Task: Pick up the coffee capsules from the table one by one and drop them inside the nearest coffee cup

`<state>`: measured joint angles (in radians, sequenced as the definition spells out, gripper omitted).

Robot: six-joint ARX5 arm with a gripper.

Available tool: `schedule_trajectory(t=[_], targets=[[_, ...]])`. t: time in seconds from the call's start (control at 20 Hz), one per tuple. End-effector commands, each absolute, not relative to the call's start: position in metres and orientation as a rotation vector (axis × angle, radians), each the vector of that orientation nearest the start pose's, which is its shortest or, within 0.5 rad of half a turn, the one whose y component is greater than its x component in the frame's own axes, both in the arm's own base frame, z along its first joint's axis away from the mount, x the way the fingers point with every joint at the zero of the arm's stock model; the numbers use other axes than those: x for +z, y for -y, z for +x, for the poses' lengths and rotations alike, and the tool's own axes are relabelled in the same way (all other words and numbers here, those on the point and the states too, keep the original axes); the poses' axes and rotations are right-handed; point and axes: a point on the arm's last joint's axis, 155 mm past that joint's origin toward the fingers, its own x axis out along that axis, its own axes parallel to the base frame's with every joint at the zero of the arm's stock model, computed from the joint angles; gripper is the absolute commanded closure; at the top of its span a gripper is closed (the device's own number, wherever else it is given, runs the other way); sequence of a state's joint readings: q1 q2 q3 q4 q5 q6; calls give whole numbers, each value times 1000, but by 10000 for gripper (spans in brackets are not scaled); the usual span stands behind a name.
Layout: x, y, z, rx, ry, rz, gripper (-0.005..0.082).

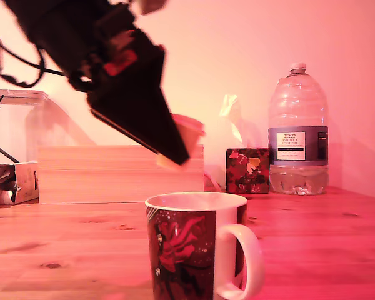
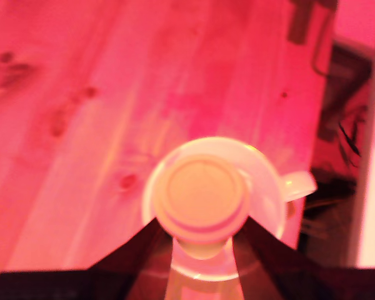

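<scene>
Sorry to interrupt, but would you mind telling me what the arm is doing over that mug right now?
The gripper is holding one coffee capsule in the air above the coffee cup, which stands on the table. In the wrist view the capsule sits almost directly over the cup's open mouth. It has not been dropped yet. A water bottle and a small floral box stand further back.

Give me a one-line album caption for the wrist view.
Looking straight down: a coffee capsule pinched in the robot's jaws, above the open white coffee cup on the pine table.
</scene>
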<state>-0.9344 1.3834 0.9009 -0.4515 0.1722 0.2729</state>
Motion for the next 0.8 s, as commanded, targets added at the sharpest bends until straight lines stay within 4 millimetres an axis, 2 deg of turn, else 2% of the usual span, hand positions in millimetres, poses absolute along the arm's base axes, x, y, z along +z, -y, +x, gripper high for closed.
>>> schedule_trajectory(t=[0.0,0.2,0.4,0.75], targets=[[96,315,192,-1151,-796,624,641],[89,322,192,-1169,-840,697,639],[74,318,190,-1164,-900,722,639],[73,318,189,-1163,-902,728,635]])
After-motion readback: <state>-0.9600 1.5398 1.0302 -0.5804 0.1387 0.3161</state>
